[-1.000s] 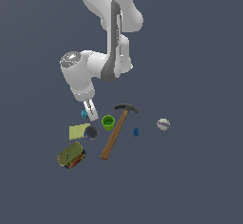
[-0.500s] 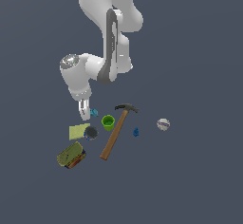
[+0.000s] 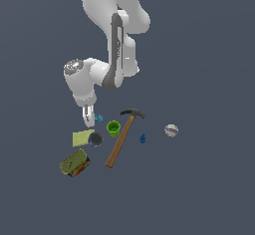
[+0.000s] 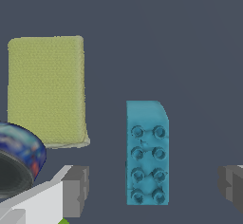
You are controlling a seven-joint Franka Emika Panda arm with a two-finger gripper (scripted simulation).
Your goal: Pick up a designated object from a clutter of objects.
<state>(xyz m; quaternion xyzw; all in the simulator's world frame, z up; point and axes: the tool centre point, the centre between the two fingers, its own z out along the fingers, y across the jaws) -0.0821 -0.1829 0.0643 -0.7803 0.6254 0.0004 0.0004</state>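
The designated object (image 4: 147,152) is a teal-blue studded toy brick lying flat on the dark floor. In the exterior view the same brick (image 3: 98,118) shows just to the right of my gripper (image 3: 88,117), partly hidden by it. The wrist view shows my gripper (image 4: 153,187) open, with one grey fingertip (image 4: 75,190) on each side of the brick and not touching it. The clutter of objects lies around it.
A yellow-green pad (image 4: 47,90) (image 3: 82,138) and a dark round thing (image 4: 16,156) (image 3: 95,139) lie close by. Further off are a green cup (image 3: 113,127), a wooden-handled hammer (image 3: 122,137), a small dark blue bit (image 3: 143,139), a white ball (image 3: 171,130) and an olive-and-red box (image 3: 74,163).
My gripper has shifted slightly toward the exterior view's left and come down a little beside the teal brick. The objects have not moved.
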